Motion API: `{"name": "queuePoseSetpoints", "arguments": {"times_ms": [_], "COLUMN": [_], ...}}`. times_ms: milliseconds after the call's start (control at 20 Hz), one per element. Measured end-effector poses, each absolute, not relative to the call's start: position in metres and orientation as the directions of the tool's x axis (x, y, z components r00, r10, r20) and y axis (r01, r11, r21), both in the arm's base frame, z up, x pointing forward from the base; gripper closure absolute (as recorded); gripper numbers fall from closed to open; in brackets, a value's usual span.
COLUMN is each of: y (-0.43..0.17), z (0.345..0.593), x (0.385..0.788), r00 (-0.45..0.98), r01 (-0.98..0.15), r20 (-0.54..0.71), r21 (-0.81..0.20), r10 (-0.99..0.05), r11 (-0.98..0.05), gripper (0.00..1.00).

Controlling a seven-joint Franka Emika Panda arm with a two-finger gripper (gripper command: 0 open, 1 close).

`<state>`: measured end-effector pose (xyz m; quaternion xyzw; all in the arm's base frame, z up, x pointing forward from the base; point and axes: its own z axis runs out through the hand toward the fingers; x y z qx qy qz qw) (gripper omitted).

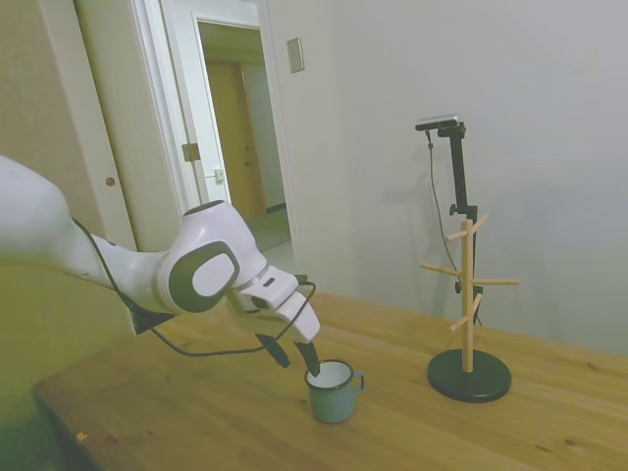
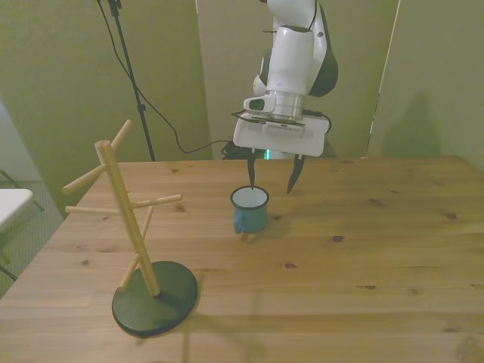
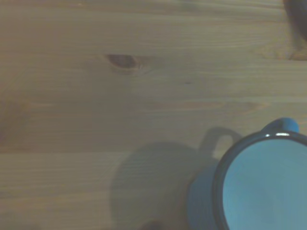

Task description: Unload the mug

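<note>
The teal-blue mug (image 1: 334, 394) (image 2: 249, 212) stands upright on the wooden table (image 2: 363, 249), white inside showing and handle toward the front view's left. My gripper (image 1: 294, 355) (image 2: 272, 177) hovers just above and behind it, open and holding nothing. One fingertip (image 2: 251, 181) hangs right at the mug's back rim; whether it touches I cannot tell. The other fingertip (image 2: 293, 181) is off the mug's side, over bare table. The wrist view shows the mug's dark rim and white inside (image 3: 266, 187) from above.
A wooden mug tree (image 1: 467, 294) (image 2: 127, 212) with bare pegs stands on a dark round base (image 2: 155, 301) at the front view's left, well apart from the mug. A black cable runs along the arm.
</note>
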<state>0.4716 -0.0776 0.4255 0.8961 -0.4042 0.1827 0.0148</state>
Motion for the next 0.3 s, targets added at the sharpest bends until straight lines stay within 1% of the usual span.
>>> {"name": "queuePoseSetpoints", "arguments": {"times_ms": [150, 300], "y": [-0.074, -0.078], "z": [0.432, 0.434], "x": [0.45, 0.424], "r00": [0.621, 0.642], "r01": [-0.716, -0.708], "r20": [0.335, 0.317], "r21": [-0.127, -0.106], "r10": [-0.709, -0.698], "r11": [-0.687, -0.698], "gripper": [0.0, 0.0]}}
